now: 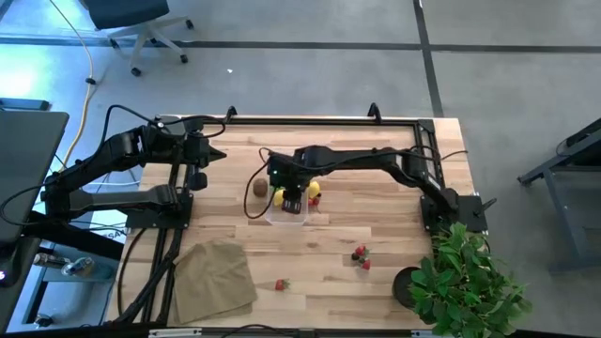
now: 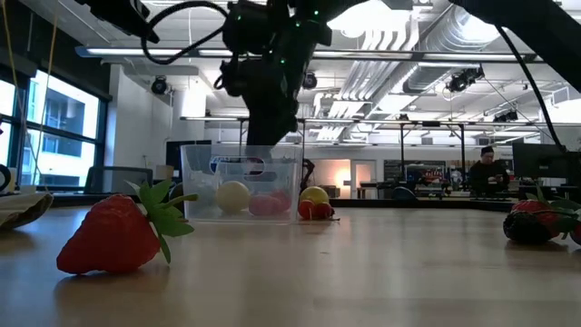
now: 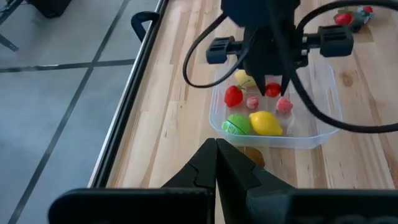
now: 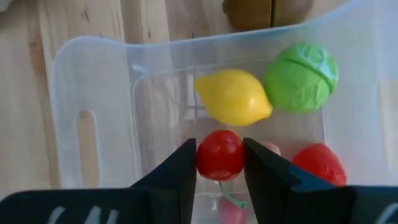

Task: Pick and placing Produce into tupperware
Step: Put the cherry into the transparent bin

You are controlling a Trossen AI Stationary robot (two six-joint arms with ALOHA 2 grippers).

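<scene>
Near the front edge lie a cloth (image 1: 218,275) and a strawberry (image 1: 280,284), with more berries (image 1: 361,255) and a plant (image 1: 467,280) to the right. Farther, over the tub (image 1: 285,208) that has a lemon (image 4: 233,96) and green ball (image 4: 301,76) inside, the right gripper (image 4: 219,155) pinches a red cherry (image 4: 219,154). A kiwi (image 1: 259,188) lies just left of the tub. At the far left, the left gripper (image 1: 217,155) waits closed, empty.

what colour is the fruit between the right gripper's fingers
Red, best seen in the right wrist view.
</scene>
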